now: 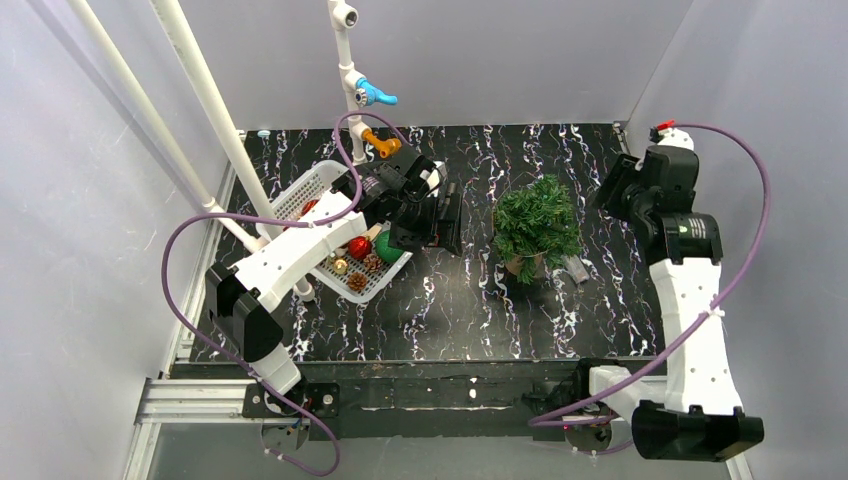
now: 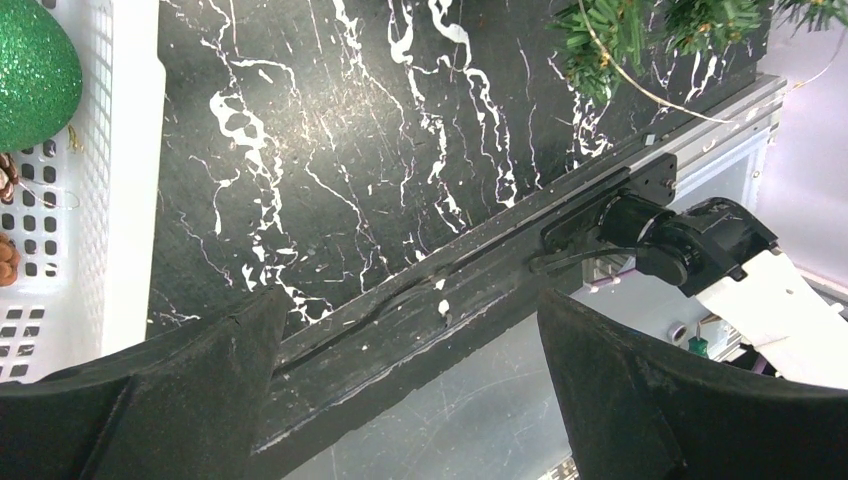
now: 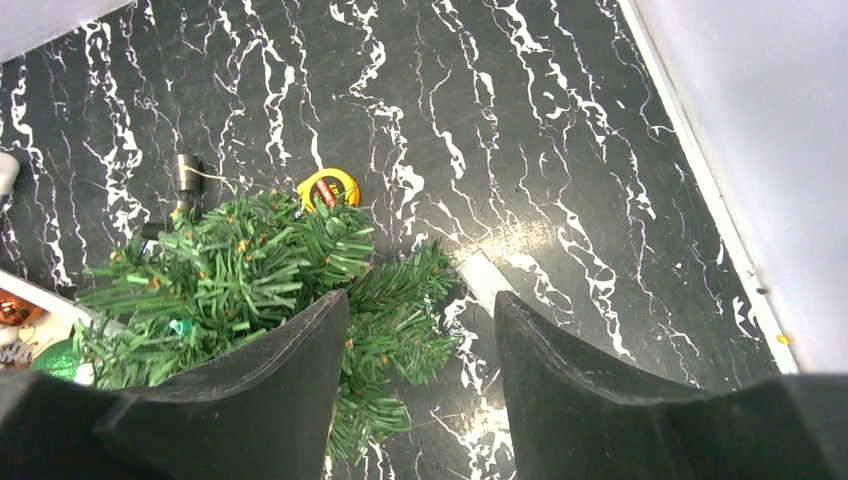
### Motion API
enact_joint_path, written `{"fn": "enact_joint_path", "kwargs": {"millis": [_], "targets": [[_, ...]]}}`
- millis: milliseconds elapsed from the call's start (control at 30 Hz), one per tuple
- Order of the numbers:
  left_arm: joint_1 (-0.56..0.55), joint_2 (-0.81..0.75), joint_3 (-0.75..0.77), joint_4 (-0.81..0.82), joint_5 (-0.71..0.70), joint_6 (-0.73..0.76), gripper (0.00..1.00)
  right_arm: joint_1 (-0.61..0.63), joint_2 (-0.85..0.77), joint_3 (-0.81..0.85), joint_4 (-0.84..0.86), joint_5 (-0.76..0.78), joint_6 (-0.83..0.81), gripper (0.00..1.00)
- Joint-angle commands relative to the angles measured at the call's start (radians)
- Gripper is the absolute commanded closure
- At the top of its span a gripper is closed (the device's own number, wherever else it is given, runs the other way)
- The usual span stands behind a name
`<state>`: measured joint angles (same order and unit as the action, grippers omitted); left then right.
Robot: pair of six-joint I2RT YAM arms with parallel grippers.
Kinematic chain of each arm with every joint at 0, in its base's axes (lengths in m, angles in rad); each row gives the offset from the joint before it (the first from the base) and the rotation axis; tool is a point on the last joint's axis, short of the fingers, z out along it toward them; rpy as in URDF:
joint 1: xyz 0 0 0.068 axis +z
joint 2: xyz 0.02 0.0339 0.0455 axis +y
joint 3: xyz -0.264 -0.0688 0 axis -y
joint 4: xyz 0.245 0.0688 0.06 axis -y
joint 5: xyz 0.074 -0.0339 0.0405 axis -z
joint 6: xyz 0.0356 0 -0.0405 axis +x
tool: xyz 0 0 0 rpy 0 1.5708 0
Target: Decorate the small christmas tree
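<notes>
The small christmas tree [image 1: 537, 222] stands right of centre on the black marble mat; it also shows in the right wrist view [image 3: 240, 275], and its branch tips show in the left wrist view [image 2: 615, 30]. A white basket [image 1: 312, 190] at the left holds a shiny green ball [image 1: 388, 248], a red ball [image 1: 358, 247] and pine cones [image 1: 356, 283]. My left gripper [image 1: 450, 224] is open and empty between the basket and the tree, its jaws wide apart [image 2: 410, 298]. My right gripper [image 1: 606, 192] is open and empty just right of the tree [image 3: 420, 300].
A yellow tape measure [image 3: 328, 187] and a small grey cylinder on a string [image 3: 185, 172] lie by the tree's far side. A pale strip [image 1: 575, 268] lies by the tree's base. White pipes [image 1: 215, 110] rise behind the basket. The green ball [image 2: 30, 70] and the basket wall [image 2: 130, 200] show in the left wrist view.
</notes>
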<state>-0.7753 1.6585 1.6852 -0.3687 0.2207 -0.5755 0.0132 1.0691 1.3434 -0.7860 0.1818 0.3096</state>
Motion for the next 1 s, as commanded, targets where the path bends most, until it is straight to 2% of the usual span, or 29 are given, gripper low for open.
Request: {"fn": "enact_joint_path", "kwargs": {"millis": [0, 300, 533, 600, 833, 967], "targets": [[-0.002, -0.046, -0.020, -0.083, 0.007, 0.012, 0.02, -0.004, -0.067, -0.030, 0.020, 0.041, -0.010, 0.36], [-0.002, -0.043, -0.028, -0.089, 0.003, 0.019, 0.02, -0.004, -0.201, -0.197, 0.007, 0.094, 0.032, 0.37], [-0.004, -0.043, -0.031, -0.089, 0.010, 0.028, 0.02, -0.004, -0.236, -0.366, 0.007, 0.069, 0.154, 0.37], [-0.002, -0.052, -0.046, -0.090, -0.001, 0.028, 0.02, -0.037, -0.226, -0.401, 0.035, 0.036, 0.205, 0.35], [-0.002, -0.157, -0.205, -0.101, -0.075, 0.041, 0.02, -0.118, -0.191, -0.510, 0.132, -0.126, 0.343, 0.35], [-0.003, -0.224, -0.276, -0.121, -0.151, 0.110, 0.02, -0.129, -0.165, -0.529, 0.154, -0.120, 0.348, 0.36]]}}
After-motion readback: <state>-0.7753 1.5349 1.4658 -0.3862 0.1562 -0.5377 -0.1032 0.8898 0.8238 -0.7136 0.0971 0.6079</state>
